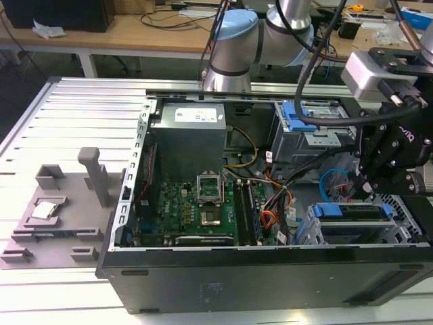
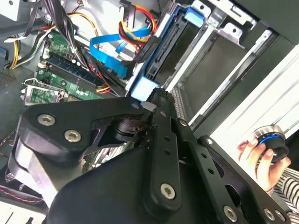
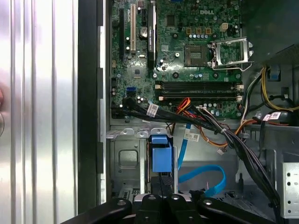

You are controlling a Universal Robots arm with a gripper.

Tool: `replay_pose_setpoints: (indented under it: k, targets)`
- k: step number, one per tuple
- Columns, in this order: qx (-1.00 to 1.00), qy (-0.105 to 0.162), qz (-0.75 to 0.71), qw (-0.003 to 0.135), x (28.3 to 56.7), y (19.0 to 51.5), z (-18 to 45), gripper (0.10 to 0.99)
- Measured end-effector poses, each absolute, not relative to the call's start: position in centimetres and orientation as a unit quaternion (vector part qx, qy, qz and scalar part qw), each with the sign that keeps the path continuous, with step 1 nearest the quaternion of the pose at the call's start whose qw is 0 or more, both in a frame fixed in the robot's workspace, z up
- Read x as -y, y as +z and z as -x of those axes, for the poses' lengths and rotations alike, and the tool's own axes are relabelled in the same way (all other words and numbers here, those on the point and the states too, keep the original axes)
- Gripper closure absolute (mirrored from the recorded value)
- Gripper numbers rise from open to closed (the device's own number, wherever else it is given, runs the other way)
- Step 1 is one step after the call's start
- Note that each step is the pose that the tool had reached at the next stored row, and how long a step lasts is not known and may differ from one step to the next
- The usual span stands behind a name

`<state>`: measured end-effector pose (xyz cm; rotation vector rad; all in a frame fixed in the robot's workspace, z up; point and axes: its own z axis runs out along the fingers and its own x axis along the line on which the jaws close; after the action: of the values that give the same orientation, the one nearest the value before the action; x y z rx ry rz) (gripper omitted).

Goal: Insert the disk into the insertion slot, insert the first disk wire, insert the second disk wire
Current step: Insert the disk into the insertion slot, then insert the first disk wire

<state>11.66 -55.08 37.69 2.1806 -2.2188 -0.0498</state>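
The black 2-fingered claw (image 3: pixel 162 177) has its fingers drawn together. Their tips are right at the bright blue end tab of the disk (image 3: pixel 159 157), a flat silver hard drive framed in a bright blue plastic carrier. Nothing shows between them.

In the exterior view the claw (image 1: pixel 366 189) hangs just above the disk (image 1: pixel 352 218). The disk sits down inside the insertion slot (image 1: pixel 310 233), the silver perforated-metal drive cage directly beneath the claw. On that showing, step 1 looks done or nearly so, though how deep the disk is seated is hidden.

Just beside the claw, a flat light-blue data cable (image 3: pixel 203 173) curls loose over the case floor. I cannot see it plugged into the disk, so at least 1 of the 2 wires seems left to do. A little farther out runs a bundle of black, red and orange wires (image 3: pixel 219 133). Whether its plug is seated cannot be made out.

Beyond that lies the green motherboard (image 3: pixel 187 42). Outside the black case is the ribbed aluminium worktop (image 1: pixel 67 115).
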Motion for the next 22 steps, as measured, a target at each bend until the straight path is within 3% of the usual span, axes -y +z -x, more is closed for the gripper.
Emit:
replay_pose_setpoints:
  k: [7,22]
  targets:
    - [0.713,-0.016,-0.701,0.016,55.1,36.1,-12.1,0.98]
    - [0.713,-0.016,-0.701,0.016,55.1,36.0,-12.2,0.973]
